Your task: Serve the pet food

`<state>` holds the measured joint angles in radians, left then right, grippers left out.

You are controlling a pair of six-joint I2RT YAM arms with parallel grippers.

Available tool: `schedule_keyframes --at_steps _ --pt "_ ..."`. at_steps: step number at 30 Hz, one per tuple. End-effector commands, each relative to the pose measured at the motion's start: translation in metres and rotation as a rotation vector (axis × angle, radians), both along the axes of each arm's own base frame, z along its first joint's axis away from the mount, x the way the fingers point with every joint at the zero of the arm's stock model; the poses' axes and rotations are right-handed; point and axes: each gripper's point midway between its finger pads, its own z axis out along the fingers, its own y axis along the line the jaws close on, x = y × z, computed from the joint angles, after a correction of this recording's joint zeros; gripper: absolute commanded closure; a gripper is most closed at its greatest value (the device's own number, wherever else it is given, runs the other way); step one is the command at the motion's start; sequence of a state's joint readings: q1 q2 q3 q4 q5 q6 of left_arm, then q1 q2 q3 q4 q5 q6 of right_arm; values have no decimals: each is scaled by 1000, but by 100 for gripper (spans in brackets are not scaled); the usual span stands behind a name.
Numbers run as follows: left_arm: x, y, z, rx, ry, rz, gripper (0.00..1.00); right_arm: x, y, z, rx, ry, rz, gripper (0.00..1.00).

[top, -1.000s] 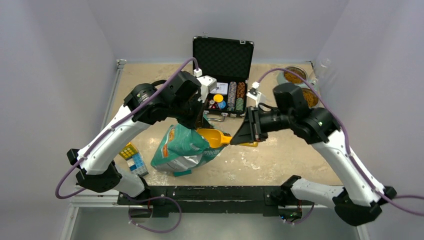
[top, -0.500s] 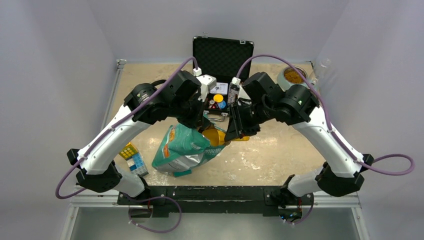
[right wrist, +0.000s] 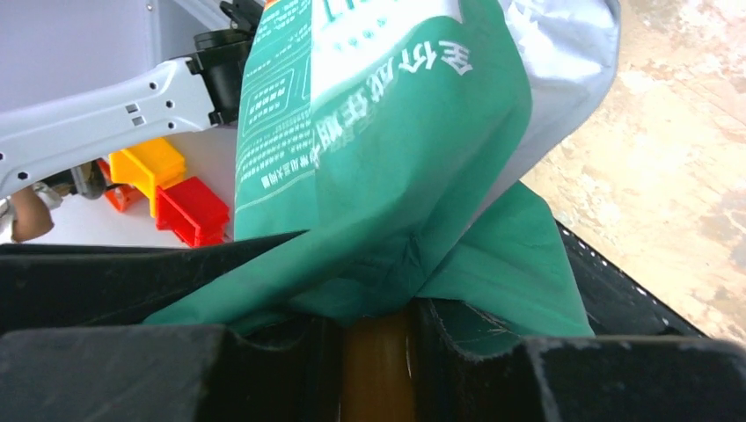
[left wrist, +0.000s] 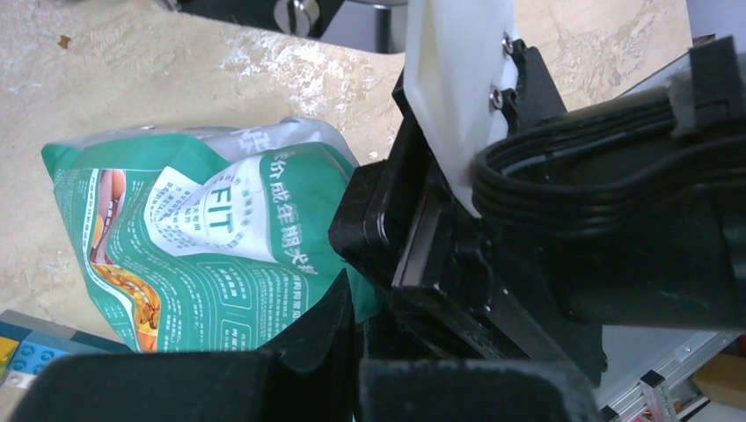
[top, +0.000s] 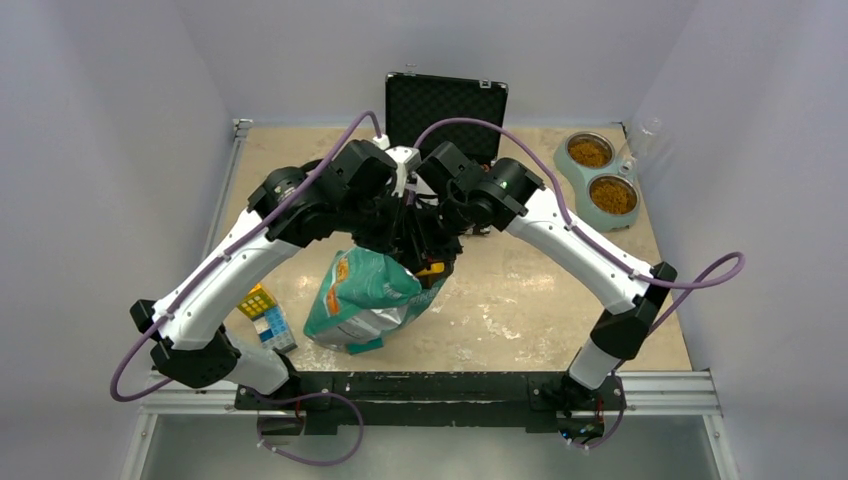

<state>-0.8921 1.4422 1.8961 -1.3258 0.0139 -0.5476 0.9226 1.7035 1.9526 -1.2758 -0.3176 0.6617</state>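
The teal-green pet food bag [top: 365, 295] leans on the table in the middle. My left gripper [top: 393, 243] is shut on the bag's top edge and holds the mouth up; in the left wrist view the gripper [left wrist: 358, 338] pinches the green foil [left wrist: 202, 255]. My right gripper [top: 432, 256] is shut on the handle of a yellow scoop [top: 433, 268], whose bowl is inside the bag mouth. In the right wrist view the handle [right wrist: 376, 374] sits between my fingers and the bag [right wrist: 387, 149] drapes over it. Kibble in the bag is hidden. Brown kibble fills both bowls [top: 590, 152] at the back right.
The twin-bowl feeder [top: 572, 172] stands at the back right. An open black case [top: 445, 100] stands at the back, behind both wrists. A colourful block box [top: 265, 315] lies at the front left. The two grippers are almost touching over the bag.
My right arm has swung left and pushed the yellow scoop into the bag mouth, so most of the scoop is now hidden. My left gripper has kept its hold on the bag.
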Motion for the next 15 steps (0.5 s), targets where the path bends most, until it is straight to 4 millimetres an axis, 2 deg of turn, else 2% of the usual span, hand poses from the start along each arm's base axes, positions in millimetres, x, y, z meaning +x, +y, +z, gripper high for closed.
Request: schedule_keyframes --at_steps 1,4,7,12,15 --pt "-20 -52 49 -277 -49 -186 100 29 59 -43 122 -19 38 100" --pt "-18 -50 49 -262 -55 -176 100 24 67 -46 165 23 54 100" --pt "-11 -36 47 -202 -93 -126 100 22 54 -44 165 -10 29 100" --pt "11 9 37 -45 -182 61 100 10 -3 -55 52 -68 -19 100" --pt "16 27 35 -9 -220 133 100 -1 -46 -67 -103 -85 -33 100"
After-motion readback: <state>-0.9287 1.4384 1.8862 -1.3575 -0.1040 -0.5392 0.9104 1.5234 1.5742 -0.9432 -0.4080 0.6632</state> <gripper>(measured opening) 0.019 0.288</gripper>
